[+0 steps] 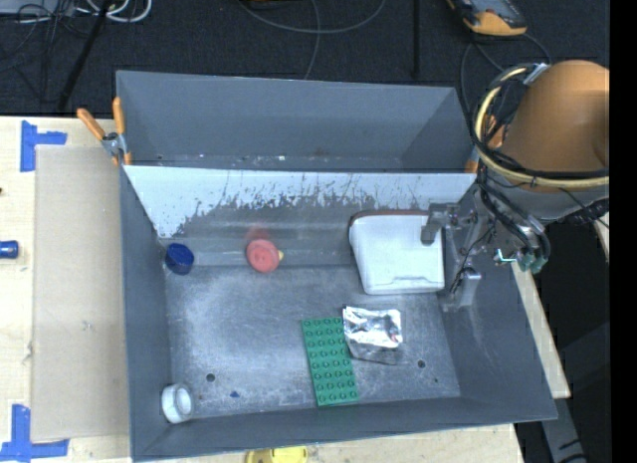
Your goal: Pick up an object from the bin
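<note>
1. The grey metal bin has a scuffed bottom; dark cabled floor lies behind.
2. The tool is at the bin's right wall, just beside a white rectangular plastic box; spread or pressed together, I cannot tell.

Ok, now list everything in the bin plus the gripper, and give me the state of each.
gripper: down in the bin, beside the white box's right edge; contact unclear.
white box: lying flat by the back wall.
pink disc: lying by the back wall.
blue cap: resting back-left, alone.
green studded plate: flat, studs up.
foil wrapper: crumpled, against the plate's right edge.
small white cap: front-left corner, alone.
</note>
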Robot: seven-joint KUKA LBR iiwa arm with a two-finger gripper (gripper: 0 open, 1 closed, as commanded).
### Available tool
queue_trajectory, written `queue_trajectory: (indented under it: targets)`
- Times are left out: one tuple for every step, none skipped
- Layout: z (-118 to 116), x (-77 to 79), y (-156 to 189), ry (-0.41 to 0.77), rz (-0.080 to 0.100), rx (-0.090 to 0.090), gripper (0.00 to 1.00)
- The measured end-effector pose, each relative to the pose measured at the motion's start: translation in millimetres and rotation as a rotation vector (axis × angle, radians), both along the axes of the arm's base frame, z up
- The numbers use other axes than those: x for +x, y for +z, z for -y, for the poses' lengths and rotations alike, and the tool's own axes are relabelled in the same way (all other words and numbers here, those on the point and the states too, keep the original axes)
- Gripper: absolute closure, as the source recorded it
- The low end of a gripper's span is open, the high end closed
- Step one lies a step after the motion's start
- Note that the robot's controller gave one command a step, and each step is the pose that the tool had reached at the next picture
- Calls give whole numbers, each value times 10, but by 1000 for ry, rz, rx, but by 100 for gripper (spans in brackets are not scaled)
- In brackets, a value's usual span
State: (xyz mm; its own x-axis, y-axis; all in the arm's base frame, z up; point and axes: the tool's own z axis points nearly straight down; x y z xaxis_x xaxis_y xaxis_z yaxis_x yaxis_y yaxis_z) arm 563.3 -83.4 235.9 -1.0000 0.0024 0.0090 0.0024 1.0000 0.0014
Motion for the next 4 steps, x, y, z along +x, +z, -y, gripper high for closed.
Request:
queue_trajectory:
  targets:
    - [-460, -329, -1705, 177, 2, 2, 0]
    - [-477, -386, -1349, 189, 11, -1, 0]
    - [-515, -239, -1363, 191, 11, 0, 0]
    - [-500, -121, -1682, 190, 7, 0, 0]
